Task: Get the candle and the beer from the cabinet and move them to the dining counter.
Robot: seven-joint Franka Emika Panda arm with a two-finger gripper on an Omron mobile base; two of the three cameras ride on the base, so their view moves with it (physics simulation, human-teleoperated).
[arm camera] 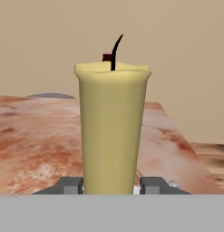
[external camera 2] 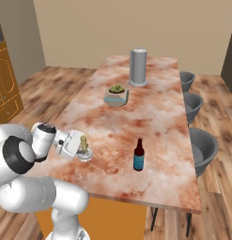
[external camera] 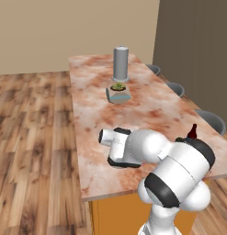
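Claw (external camera 2: 83,149) clamped on pale olive-yellow cylindrical candle (external camera 2: 83,143) w/ whitish dish, over near left of mottled marble worktop (external camera 2: 155,112); dark brown glass beer bottle (external camera 2: 139,155) upright to its right.

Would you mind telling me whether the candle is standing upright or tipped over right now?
Upright. The candle stands vertical with its wick on top, between the gripper fingertips, over the dining counter.

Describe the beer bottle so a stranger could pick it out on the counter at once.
Start at the long reddish-beige marble dining counter with grey chairs along one side. On its near half, toward the chair side, stands a small dark brown glass beer bottle with a blue label. Its narrow neck and dark glass set it apart from the tall grey cylinder and small potted plant farther along.
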